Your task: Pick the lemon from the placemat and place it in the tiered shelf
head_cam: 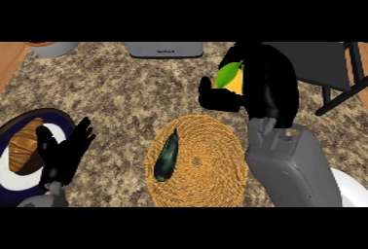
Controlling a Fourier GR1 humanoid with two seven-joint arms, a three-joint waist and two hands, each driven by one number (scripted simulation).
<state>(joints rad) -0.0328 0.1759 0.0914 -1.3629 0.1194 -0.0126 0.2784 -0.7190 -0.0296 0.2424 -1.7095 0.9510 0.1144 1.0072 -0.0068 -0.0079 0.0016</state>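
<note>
Lemon (231, 78) is off the mat (208, 165), held in the right hand (248, 92) with fingers curled round it, above the counter (122, 92) near the shelf (327, 73). Looks light, stiff and smooth-skinned, so probably slippery; a wrap round its middle, as here, suits it. Not fragile. Only a dark vegetable (167, 155) lies on the mat. Left hand (64, 151) rests open at lower left beside a plate (10, 160).
</note>
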